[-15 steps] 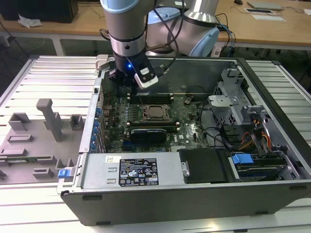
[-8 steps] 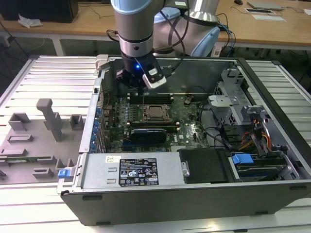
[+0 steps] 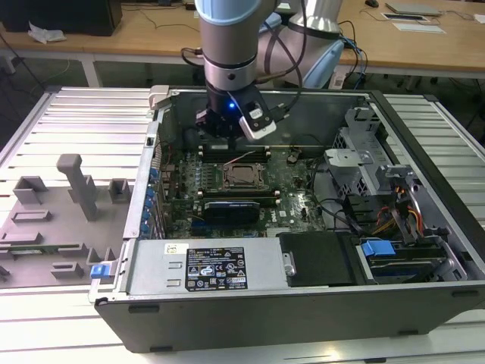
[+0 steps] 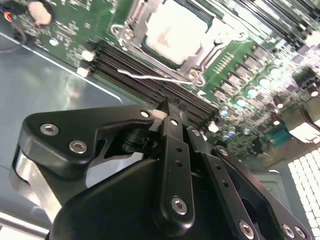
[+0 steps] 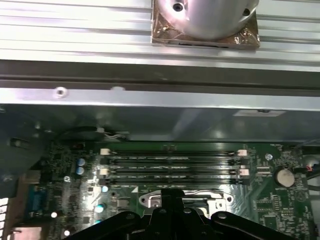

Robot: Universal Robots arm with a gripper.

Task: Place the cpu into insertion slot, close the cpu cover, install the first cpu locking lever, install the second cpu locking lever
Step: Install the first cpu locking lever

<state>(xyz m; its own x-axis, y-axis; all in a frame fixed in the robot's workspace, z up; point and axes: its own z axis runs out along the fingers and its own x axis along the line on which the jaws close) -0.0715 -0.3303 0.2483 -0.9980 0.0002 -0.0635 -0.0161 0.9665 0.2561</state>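
Slatted metal table (image 3: 68, 114) carries an open computer case (image 3: 303, 303); the arm's gripper (image 3: 227, 130) hangs over the far part of the green board, its jaws drawn together with nothing between them, going by both wrist views; the cpu (image 4: 172, 30) already sits in the insertion slot (image 3: 244, 177) at mid-board; the cpu cover (image 4: 131, 22) appears folded down around it; a thin pale rod (image 4: 150, 77) lies just beside the socket; whether either locking lever is latched cannot be told, so that step looks unfinished.
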